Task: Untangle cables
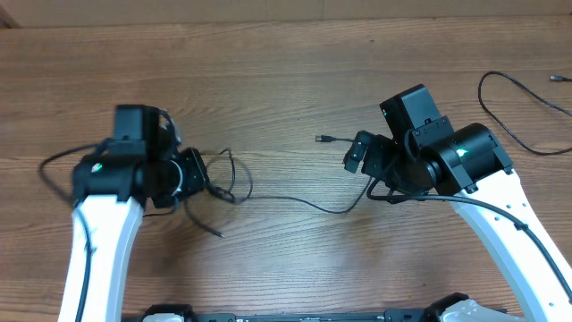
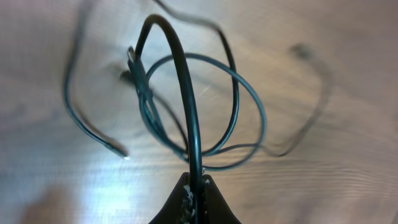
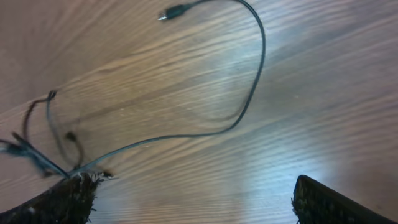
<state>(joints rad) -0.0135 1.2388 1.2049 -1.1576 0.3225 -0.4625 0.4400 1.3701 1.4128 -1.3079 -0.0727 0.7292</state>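
Left gripper (image 1: 191, 175): I am pressing my fingers together on 1 strand of the tangle (image 1: 223, 179), left of centre in the overhead frame.
Left fingertips (image 2: 177, 202): they are meeting at the bottom centre of the left wrist frame, pinching the held strand (image 2: 186, 93), which is arching up from them toward the top of the frame.
Tangle detail: behind the held strand a round loop (image 2: 239, 112) is hanging in the air. A loose end (image 2: 121, 151) is pointing toward the lower right, and blurred strands are trailing to the upper right.
Right gripper (image 1: 356, 154): I am holding my fingers spread wide, right of centre overhead, gripping nothing.
Right fingers (image 3: 68, 199): they are showing in the lower left and lower right corners of the right wrist frame, with bare wood between them.
Long cable (image 1: 304, 204): it is running from the tangle rightward across the lower middle of the overhead frame and curving up under my right gripper. Its plug (image 1: 322, 139) is lying just left of that gripper.
Contact check: in the right wrist frame the long cable is passing just beside my lower-left finger; I cannot tell whether they are touching.
Separate cable (image 1: 514, 112): it is lying alone in the upper right of the overhead frame, well apart from the tangle.
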